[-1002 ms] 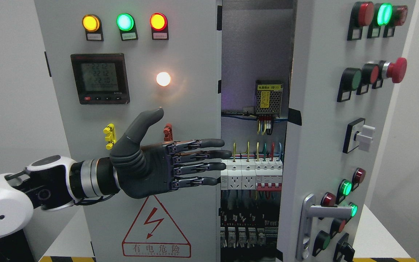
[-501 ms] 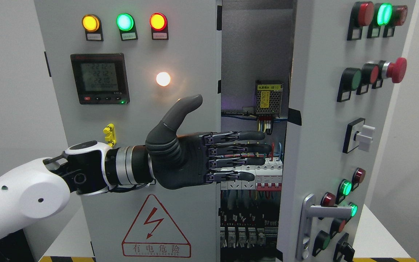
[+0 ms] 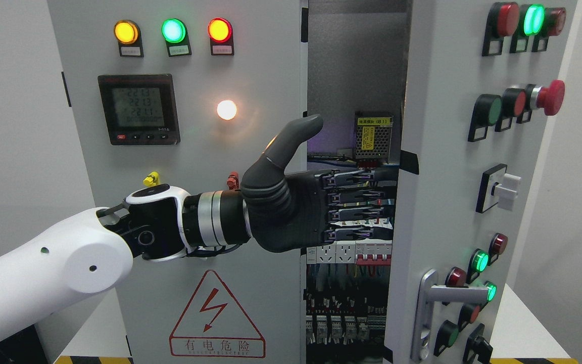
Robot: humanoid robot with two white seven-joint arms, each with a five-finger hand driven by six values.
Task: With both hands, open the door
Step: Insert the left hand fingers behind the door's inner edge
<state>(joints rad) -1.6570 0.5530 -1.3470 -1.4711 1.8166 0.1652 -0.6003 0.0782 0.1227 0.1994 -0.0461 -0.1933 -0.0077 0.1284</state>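
Left hand reaches into the gap beside the open door

The dark grey robot left hand [image 3: 301, 210] is held flat, thumb raised, its four fingers [image 3: 356, 205] straight, side by side and holding nothing. Their tips pass behind the inner edge of the tall grey right-hand cabinet door [image 3: 447, 151], which stands ajar just right of the hand, so contact there cannot be told. Behind the fingers sits a row of white breakers and sockets [image 3: 346, 250]. Behind the wrist is the closed grey left door [image 3: 195, 151], a lit white lamp [image 3: 227, 109] above it. Below and right of the hand, the silver lever handle [image 3: 437, 303] is on the open door
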